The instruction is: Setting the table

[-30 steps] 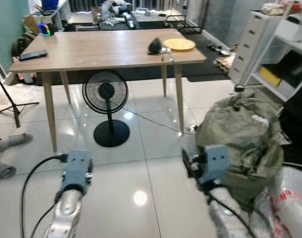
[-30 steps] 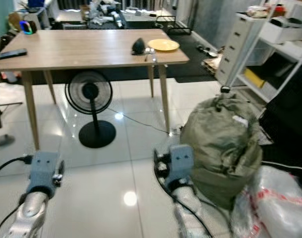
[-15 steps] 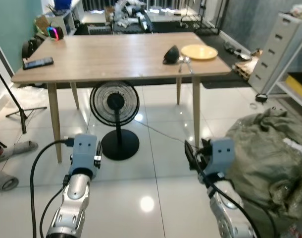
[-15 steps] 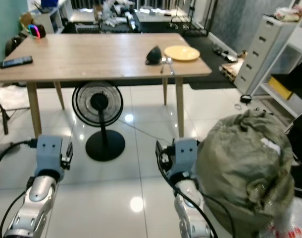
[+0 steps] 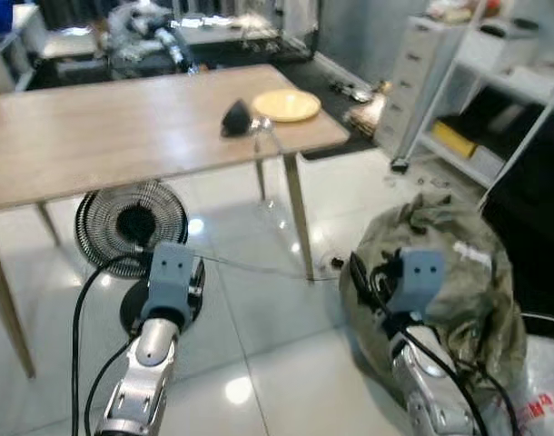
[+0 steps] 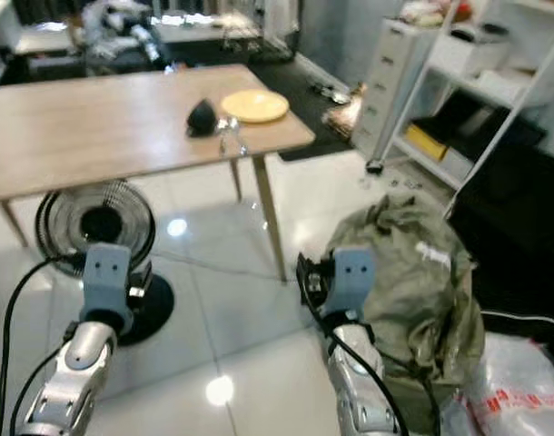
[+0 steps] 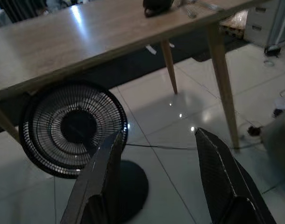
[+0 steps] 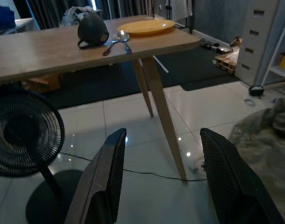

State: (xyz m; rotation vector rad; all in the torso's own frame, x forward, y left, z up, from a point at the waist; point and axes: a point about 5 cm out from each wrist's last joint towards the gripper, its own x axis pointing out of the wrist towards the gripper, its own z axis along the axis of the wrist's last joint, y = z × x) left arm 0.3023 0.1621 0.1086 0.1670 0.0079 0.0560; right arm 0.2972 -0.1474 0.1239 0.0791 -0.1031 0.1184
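The round yellow plate (image 5: 286,105) sits near the far right corner of the long wooden counter (image 5: 104,136), just beside a dark mug on its side (image 5: 234,116) and metal cutlery (image 5: 259,127). The view has swung right since a moment ago, so the robot is turning rather than reaching. Left gripper (image 7: 156,182) and right gripper (image 8: 161,182) hang low over the tiled floor, jaws wide and empty, so setting has not begun.

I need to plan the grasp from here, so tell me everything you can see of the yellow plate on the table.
The yellow plate is round and shallow with a low raised rim, plain, smooth and slightly glossy; its material cannot be told. It looks empty and lies flat on the wooden table, near the table's far right corner. A dark rounded mug lying on its side and two metal spoons sit just to its left, apart from it. Only the tabletop touches it.
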